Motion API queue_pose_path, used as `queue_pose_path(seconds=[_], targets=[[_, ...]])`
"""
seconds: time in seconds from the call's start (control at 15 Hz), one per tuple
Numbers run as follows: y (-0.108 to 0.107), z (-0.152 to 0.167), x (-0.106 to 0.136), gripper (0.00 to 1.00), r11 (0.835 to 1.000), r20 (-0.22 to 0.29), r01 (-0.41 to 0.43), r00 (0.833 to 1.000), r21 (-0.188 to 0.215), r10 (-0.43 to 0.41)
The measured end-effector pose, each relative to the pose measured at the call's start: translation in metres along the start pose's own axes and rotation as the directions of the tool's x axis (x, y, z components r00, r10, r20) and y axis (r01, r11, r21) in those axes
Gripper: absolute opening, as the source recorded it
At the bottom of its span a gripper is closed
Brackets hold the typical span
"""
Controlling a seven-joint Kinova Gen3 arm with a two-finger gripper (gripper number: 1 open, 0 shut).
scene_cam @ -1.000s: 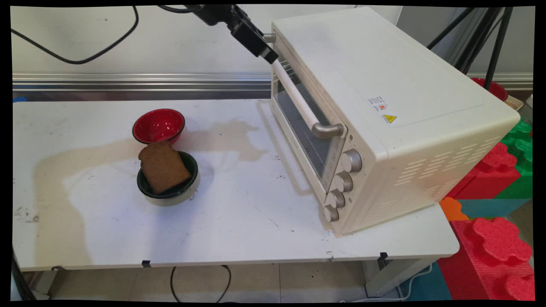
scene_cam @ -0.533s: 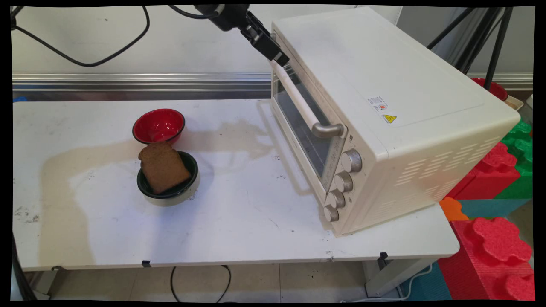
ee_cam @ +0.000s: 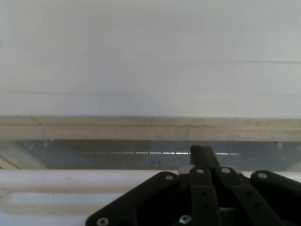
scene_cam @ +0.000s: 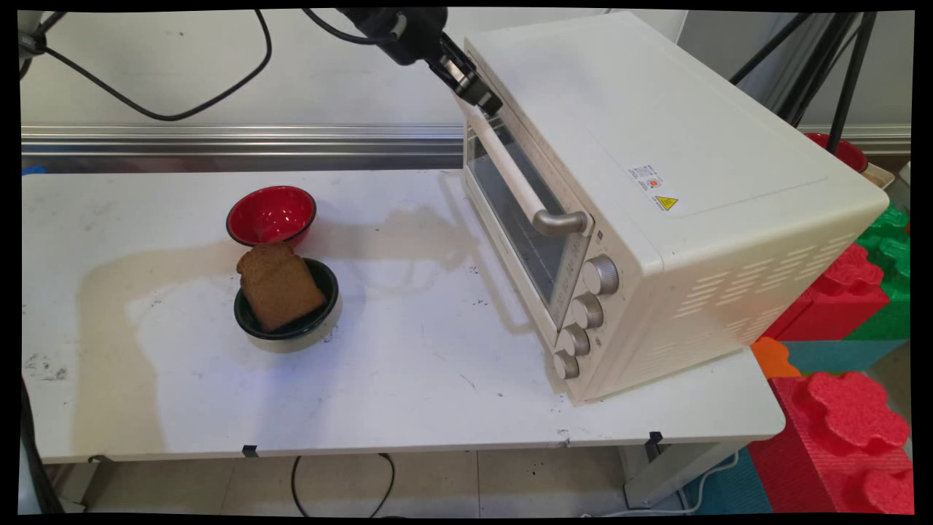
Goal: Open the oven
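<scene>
Hand: black gripper [scene_cam: 477,98] at the top edge of the main view, angled down from the upper left, right against the upper front edge of the toaster oven [scene_cam: 656,182]
Hand state: fully shut; linkage blocks the contact in the hand view
Nearest thing: door handle [scene_cam: 510,171], a pale bar across the oven door; hand at the bar's far end, touching or just short of it, cannot tell which
Hand view: bar [ee_cam: 70,181] runs crosswise directly in front of the hand, passing behind the linkage; glass door [ee_cam: 94,153] just beyond it; cream door frame, then the oven's top, further out
Door: looks closed, flush with the oven front
Knobs [scene_cam: 600,275]: four in a column at the opposite end of the door from the hand, well apart from it
Handling, as judged: hand sits at the bar's end, not its middle; any load there likely uneven on the door; squarer with the hand nearer mid-bar and straight across it
Bread slice [scene_cam: 279,286]: well below and to the left of the hand, leaning in a dark bowl [scene_cam: 291,332]
Red bowl [scene_cam: 271,214]: just beside the dark bowl, on the side nearer the hand
Table [scene_cam: 437,394]: white, scuffed; carries oven and both bowls
Cables [scene_cam: 182,109]: black, hanging in a loop behind the hand
</scene>
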Motion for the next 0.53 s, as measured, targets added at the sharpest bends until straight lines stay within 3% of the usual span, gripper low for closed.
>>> queue_pose_path(seconds=[0.53], targets=[[0.002, 0.029, -0.002, 0.0, 1.0, 0.013, 0.016, 1.0, -0.004, -0.016]])
